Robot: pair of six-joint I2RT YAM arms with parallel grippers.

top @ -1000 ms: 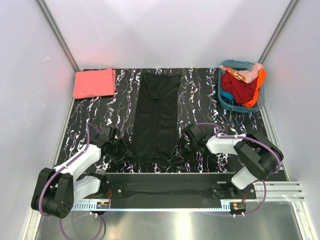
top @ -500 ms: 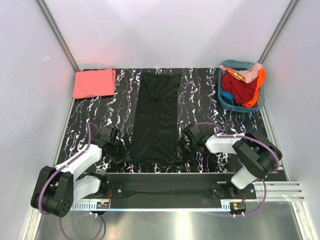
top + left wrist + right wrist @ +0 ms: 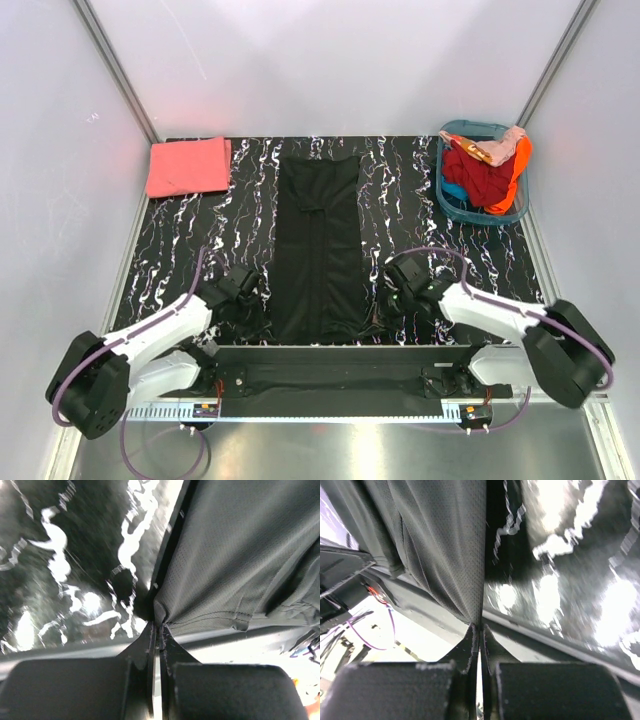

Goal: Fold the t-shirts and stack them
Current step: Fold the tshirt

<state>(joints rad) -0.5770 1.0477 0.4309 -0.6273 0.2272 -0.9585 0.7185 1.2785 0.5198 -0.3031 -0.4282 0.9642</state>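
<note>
The black t-shirt lies as a long narrow strip down the middle of the table. My left gripper is shut on its near left corner. My right gripper is shut on its near right corner. Both corners are pulled toward the table's near edge. The coral-pink t-shirt lies folded at the far left corner, away from both grippers.
A teal basket heaped with red, orange and pink cloth stands at the far right. The table is black marbled with white. A metal rail runs along the near edge, close under both grippers.
Both grippers have moved nearer the table's front edge and a little to the right, dragging the black shirt's near end with them. The shirt lies slightly nearer and straighter.
</note>
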